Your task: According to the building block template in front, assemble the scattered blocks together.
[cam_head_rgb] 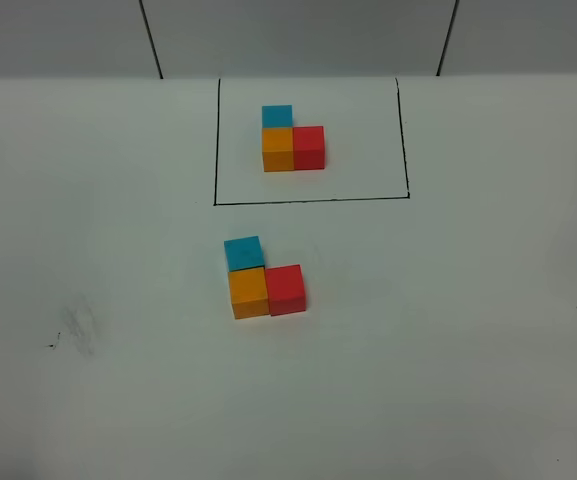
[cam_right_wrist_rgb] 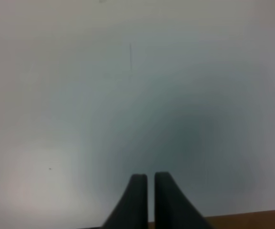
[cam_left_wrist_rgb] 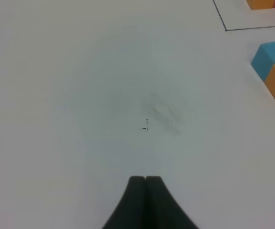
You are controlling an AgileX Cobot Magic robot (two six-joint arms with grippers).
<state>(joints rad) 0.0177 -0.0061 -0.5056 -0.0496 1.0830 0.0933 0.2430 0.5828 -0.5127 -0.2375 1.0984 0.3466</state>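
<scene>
three matte cubes (cam_head_rgb: 265, 277) joined, l-shape, smooth white table (cam_head_rgb: 448, 340).

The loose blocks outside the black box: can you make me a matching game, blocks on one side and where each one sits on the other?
Blocks:
1. blue block
2. orange block
3. red block

Places:
A. at the corner of the L, touching both other blocks
B. on the right end of the L, beside the corner block
C. at the far end of the L, nearest the black frame

Pairs: 1-C, 2-A, 3-B
</scene>
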